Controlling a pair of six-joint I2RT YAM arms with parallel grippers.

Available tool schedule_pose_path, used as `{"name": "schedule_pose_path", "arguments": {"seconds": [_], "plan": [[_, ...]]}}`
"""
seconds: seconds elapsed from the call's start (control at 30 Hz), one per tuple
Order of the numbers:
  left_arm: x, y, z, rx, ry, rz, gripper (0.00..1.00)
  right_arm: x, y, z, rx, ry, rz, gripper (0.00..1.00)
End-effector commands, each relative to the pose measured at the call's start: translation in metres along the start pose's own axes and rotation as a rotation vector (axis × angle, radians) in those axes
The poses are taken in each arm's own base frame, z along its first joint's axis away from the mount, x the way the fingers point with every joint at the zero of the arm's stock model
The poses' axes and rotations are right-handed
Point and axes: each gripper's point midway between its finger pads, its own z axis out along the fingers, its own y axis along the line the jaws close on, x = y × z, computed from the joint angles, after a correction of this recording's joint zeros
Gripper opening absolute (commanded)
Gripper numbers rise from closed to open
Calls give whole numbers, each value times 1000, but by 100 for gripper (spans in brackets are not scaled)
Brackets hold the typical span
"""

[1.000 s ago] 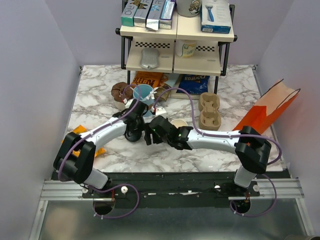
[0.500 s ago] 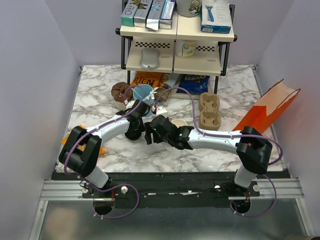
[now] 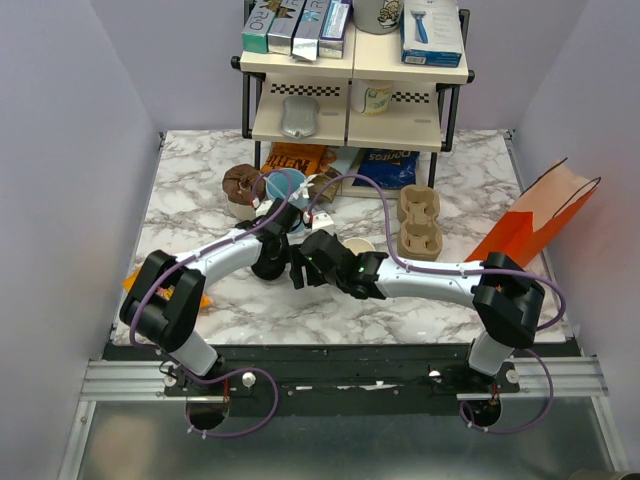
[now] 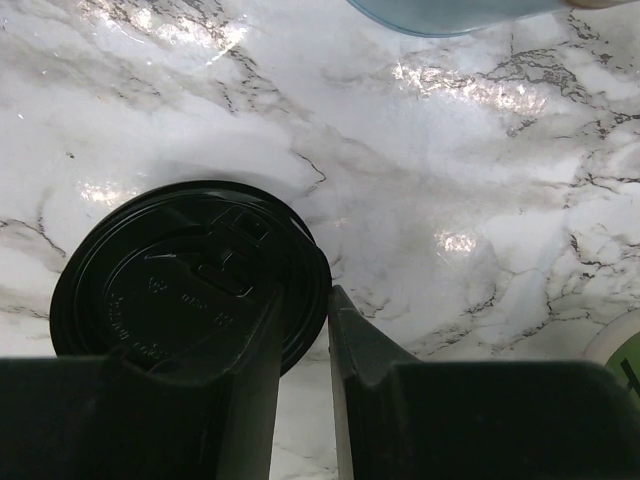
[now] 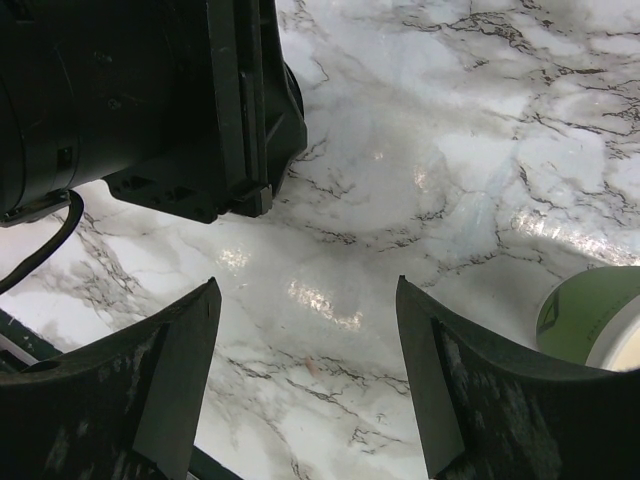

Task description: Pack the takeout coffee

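There were two robot arms (image 3: 215,262) (image 3: 430,280) mid-frame, one black lid (image 4: 180,290), one green cup (image 5: 590,320) at lower right, one light blue cup (image 3: 285,185), one stack of pulp carriers (image 3: 418,222), one orange paper bag (image 3: 540,215) at right, and two snack bags (image 3: 297,158) (image 3: 388,166) under one shelf rack (image 3: 300,128).

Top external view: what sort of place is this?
Probably a lab cell staged as a takeout counter: a walled-in marble-pattern table, a stocked shelf rack, pulp cup carriers and an orange paper bag.
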Motion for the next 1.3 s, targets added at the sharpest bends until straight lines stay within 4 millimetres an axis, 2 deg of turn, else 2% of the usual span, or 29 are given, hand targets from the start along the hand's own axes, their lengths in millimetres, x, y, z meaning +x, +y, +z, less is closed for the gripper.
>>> {"name": "schedule_pose_path", "arguments": {"seconds": [0.0,0.13,0.33,0.53,0.67,0.97,1.03,1.13,1.17,1.27], "plan": [[-9,1,0,-31,-31,20,33,-8,-4,-4,17,-22,-3,79],[-9,1,3,-39,-24,33,34,-7,-4,-3,16,-19,-5,79],[-14,-7,-3,4,-47,29,35,-8,-3,-2,9,-19,-5,79],[-15,-2,-2,-31,-44,35,36,-8,-2,-2,8,-18,-7,79],[-11,0,0,-42,-37,33,31,-6,-3,-2,10,-16,-8,79],[-11,-2,6,-44,-30,40,29,-7,-4,-2,10,-18,-5,79],[-11,-2,7,-44,-30,39,25,-6,-4,-2,11,-16,-5,79],[-11,-2,7,-47,-25,40,10,-7,-5,-2,12,-17,-4,79],[-10,-3,6,-41,-22,40,0,-8,-5,-2,14,-19,-3,79],[-8,-5,3,-19,-12,38,0,-7,-4,-2,12,-19,-1,79]]}}
